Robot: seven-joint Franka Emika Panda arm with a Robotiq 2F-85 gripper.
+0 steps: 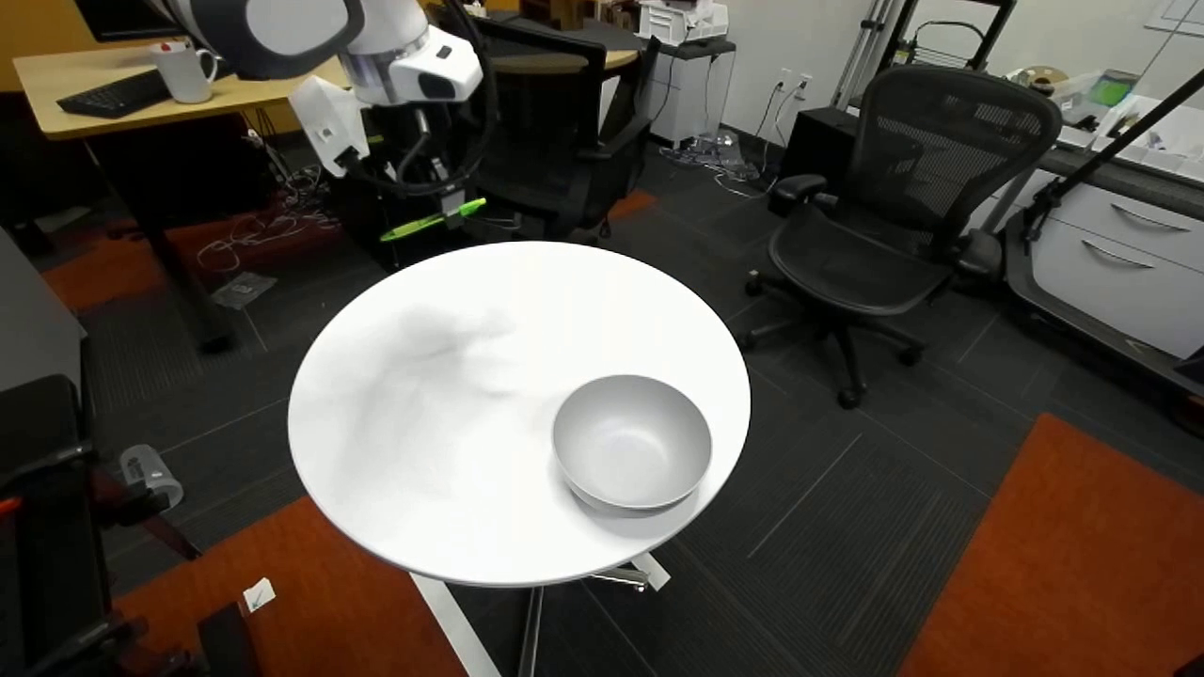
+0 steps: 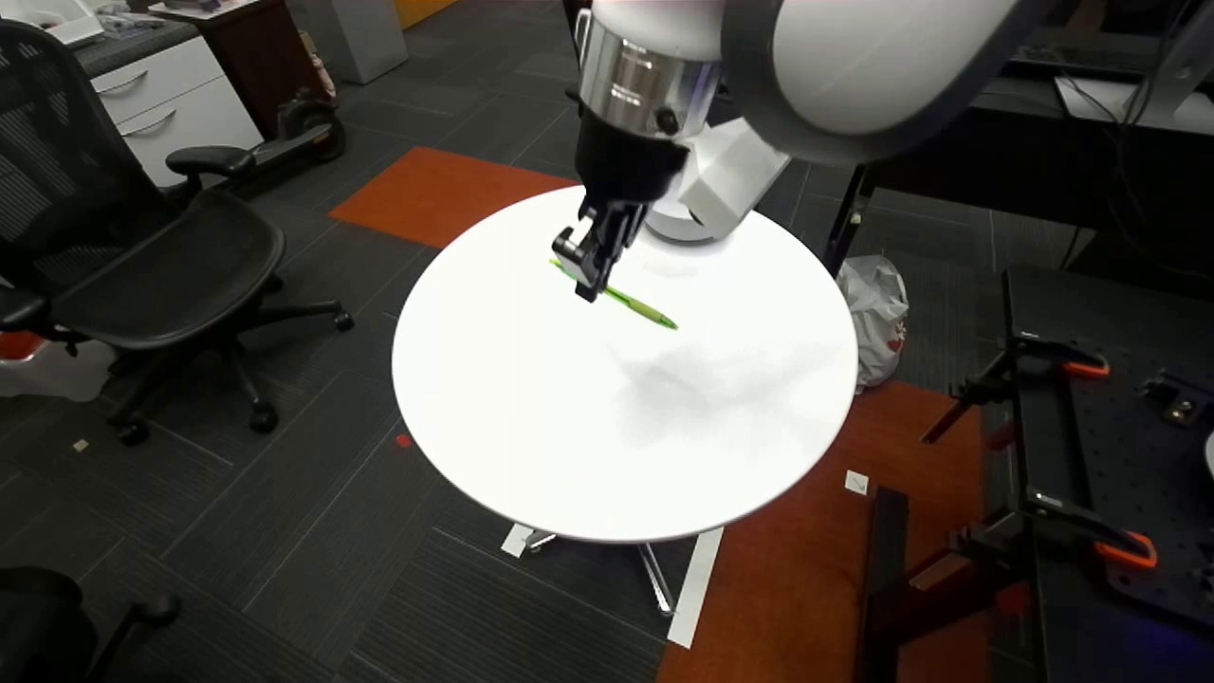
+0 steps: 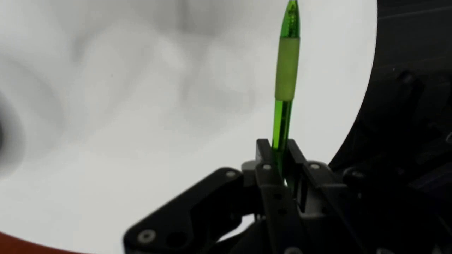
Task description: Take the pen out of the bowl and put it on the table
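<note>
My gripper (image 1: pixel 453 199) is shut on the bright green pen (image 1: pixel 412 228). In an exterior view the gripper (image 2: pixel 596 261) and the pen (image 2: pixel 643 309) are in the air above the round white table (image 2: pixel 531 417). In the wrist view the pen (image 3: pixel 286 68) sticks out from between the fingertips (image 3: pixel 279 148), with the table (image 3: pixel 141 176) below. The silvery-grey bowl (image 1: pixel 632 442) stands upright near the table's edge and its inside is bare. In an exterior view the arm mostly hides the bowl (image 2: pixel 678 230).
A black mesh chair (image 1: pixel 903 207) stands beside the table; it also shows in an exterior view (image 2: pixel 152 256). A wooden desk (image 1: pixel 56 75) with a mug (image 1: pixel 185 73) and a dark chair (image 1: pixel 536 122) stand behind the arm. A black bench (image 2: pixel 1119 446) with clamps is near the table.
</note>
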